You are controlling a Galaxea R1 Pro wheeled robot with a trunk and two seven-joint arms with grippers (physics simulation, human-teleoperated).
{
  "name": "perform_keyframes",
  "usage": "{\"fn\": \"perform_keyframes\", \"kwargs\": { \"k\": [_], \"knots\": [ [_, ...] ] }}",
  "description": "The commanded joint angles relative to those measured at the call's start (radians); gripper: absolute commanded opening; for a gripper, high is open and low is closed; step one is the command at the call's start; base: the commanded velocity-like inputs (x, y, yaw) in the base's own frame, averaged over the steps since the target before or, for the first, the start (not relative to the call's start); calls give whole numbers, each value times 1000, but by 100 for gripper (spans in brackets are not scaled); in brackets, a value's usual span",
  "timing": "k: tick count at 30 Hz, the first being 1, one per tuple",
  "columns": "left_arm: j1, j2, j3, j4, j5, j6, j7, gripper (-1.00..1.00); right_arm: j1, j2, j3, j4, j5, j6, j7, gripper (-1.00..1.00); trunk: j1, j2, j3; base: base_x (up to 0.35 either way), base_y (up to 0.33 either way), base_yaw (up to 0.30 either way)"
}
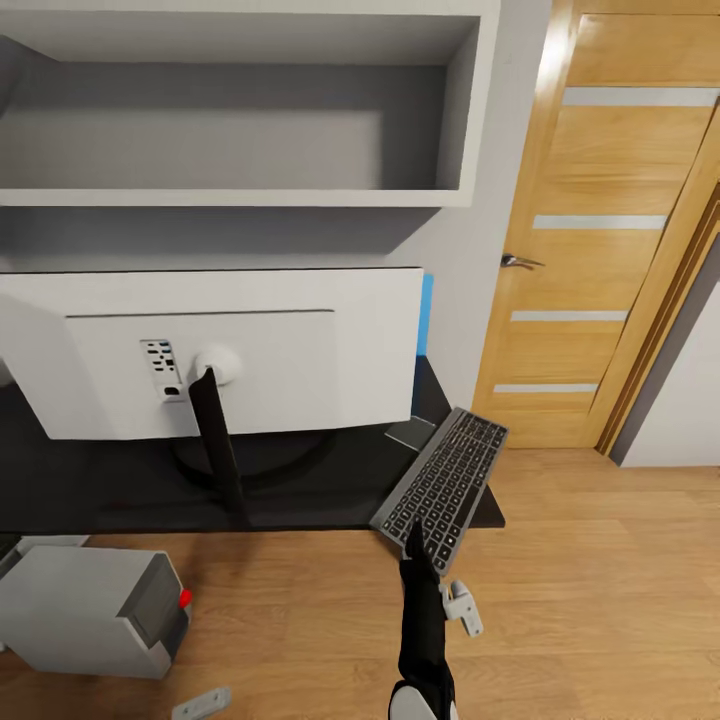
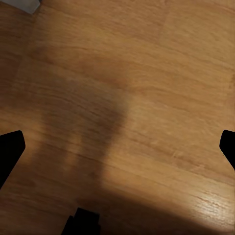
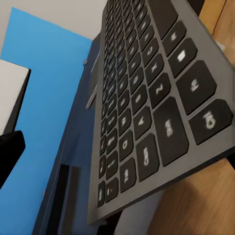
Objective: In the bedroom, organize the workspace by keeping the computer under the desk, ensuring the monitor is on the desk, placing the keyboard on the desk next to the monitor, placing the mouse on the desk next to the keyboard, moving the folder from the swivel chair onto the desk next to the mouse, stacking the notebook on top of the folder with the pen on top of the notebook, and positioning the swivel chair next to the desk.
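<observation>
Nearest us, our right gripper (image 1: 418, 535) reaches the near end of the keyboard (image 1: 443, 486); we cannot tell whether it pinches it. The keyboard lies tilted over the bench (image 1: 330, 480) corner at 3 o'clock of the monitor (image 1: 215, 350). The computer (image 1: 95, 610) stands on the floor at 7 o'clock. Our left gripper (image 2: 117, 147) hangs spread over floorboards.

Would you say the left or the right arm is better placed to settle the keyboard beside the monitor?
Right. Its hand is at the keyboard, which overhangs the desk edge near the monitor; the left hand faces bare floor.
</observation>
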Motion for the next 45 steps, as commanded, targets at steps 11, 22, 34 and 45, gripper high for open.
{"fn": "perform_keyframes", "kwargs": {
  "k": [11,22,34,45],
  "knots": [
    [0,1,-4,-2,9,4,8,100,-1,1,4,14,-1,-3,-9,100,0,0,-1,-5,0,0],
    [0,1,-5,1,10,4,11,100,-1,2,29,32,0,-4,-9,100,0,0,-1,0,0,0],
    [0,1,-6,3,10,2,12,100,-1,0,40,33,3,-10,-9,100,0,0,-1,0,0,0],
    [0,1,-7,3,8,2,11,100,-1,-3,-73,31,-1,-10,-11,100,0,0,-1,0,0,0]
  ]
}}
